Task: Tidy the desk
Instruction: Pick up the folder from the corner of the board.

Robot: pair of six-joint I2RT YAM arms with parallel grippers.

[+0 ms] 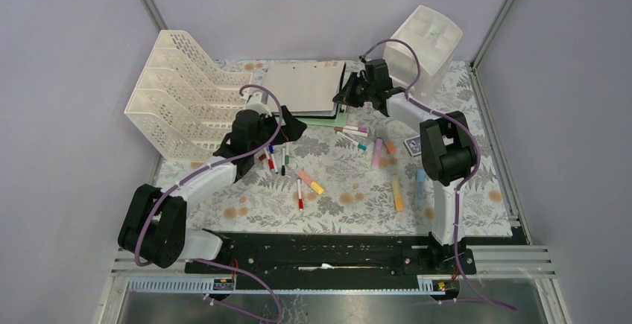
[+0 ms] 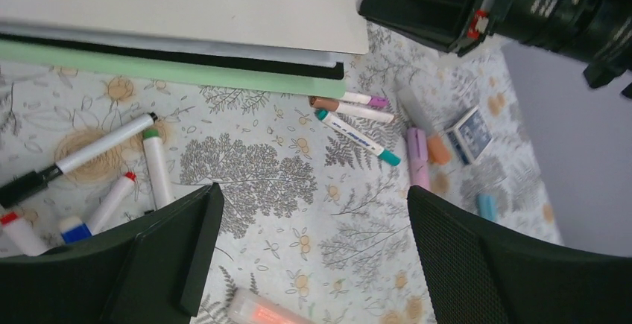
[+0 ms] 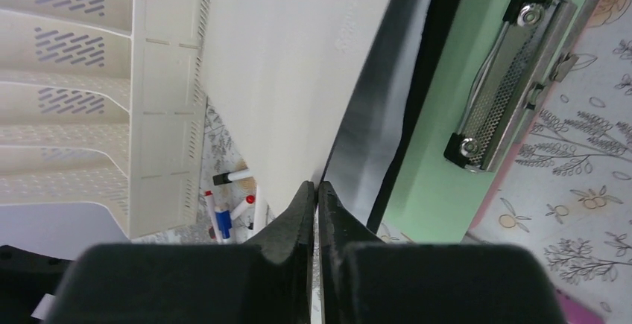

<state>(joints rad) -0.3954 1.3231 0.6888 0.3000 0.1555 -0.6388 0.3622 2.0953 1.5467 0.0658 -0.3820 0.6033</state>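
Desk point(image 1: 350, 212), pale fern-print cloth tabletop, fills the railed frame.
Right gripper point(image 3: 317, 190): jaws pinched on the edge of the flat white folder point(image 3: 283, 78) at the far edge. The hold looks shallow, so the cover may slip or drag the mint-green clipboard point(image 3: 440, 115) beneath.
Left gripper point(image 2: 313, 205): jaws wide, empty, above loose white markers point(image 2: 104, 144).

Top camera looks down over the whole desk point(image 1: 350, 205); the 2 wrist cameras sit close, sharing the white folder point(image 2: 186, 4)
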